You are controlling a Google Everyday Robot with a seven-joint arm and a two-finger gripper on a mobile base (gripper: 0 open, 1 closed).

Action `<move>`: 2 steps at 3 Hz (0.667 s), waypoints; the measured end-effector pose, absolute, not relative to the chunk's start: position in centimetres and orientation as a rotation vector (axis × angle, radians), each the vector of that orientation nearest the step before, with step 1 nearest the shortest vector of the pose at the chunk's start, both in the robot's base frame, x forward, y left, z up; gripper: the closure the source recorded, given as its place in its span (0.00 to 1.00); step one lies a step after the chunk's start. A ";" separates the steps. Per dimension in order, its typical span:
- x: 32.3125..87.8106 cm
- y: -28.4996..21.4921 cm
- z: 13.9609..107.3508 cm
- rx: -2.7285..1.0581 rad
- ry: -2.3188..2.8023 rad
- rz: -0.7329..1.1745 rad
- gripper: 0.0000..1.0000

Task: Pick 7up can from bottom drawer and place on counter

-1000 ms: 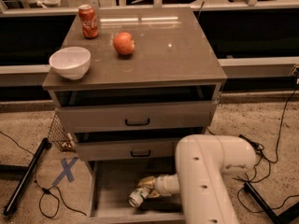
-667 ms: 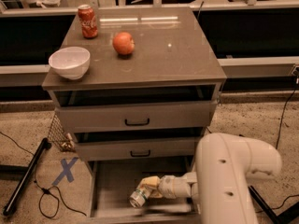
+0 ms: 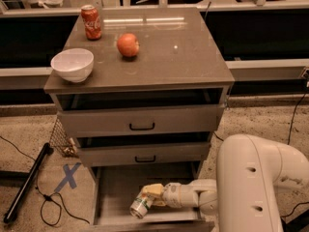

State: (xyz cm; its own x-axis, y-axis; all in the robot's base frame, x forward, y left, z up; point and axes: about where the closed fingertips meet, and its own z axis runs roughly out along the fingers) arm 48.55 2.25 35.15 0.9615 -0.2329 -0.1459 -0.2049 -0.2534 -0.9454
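Grasp made, by the look of it; lift-out under way. Low in the frame, just left of centre: gripper (image 3: 150, 195) rising from the bottom drawer (image 3: 113, 187), pulled open at the foot of the cabinet. Fingers (image 3: 153, 190) clamped on the 7up can (image 3: 140, 206), holding it by one end. Can tilted, silver top toward the lower left, green band showing, over the plain drawer floor near the front edge. Hard to say whether resting on that floor or just off it. Bulky white arm (image 3: 251, 178) filling the lower right, reaching into the drawer from the right side.

In the upper half of the frame: the table (image 3: 193, 57), with a red cola can (image 3: 91, 22) at upper left, a round orange-red fruit (image 3: 128, 45) just right of that, and a white bowl (image 3: 72, 65) at the left edge. Room to spare on the right half.

Between the two levels: middle drawer (image 3: 145, 154) and top drawer (image 3: 140, 122), both standing slightly out over the back of the bottom one.

Next move, as a judgement: draw the can toward the bottom of the frame first, clear of those overhanging drawer fronts, then raise it past the table's front edge. Turn the can upright on the way. Set down on the open right side, well apart from bowl, fruit and cola can, and only then release.
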 end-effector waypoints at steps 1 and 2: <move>50.0 -0.4 40.5 -1.780 0.213 -0.117 1.00; 50.0 -5.0 48.9 -1.737 0.061 -0.250 1.00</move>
State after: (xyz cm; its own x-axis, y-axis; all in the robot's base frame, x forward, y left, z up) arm 49.97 -4.99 48.88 0.9745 -0.1808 0.1328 0.0993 -0.1830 -0.9781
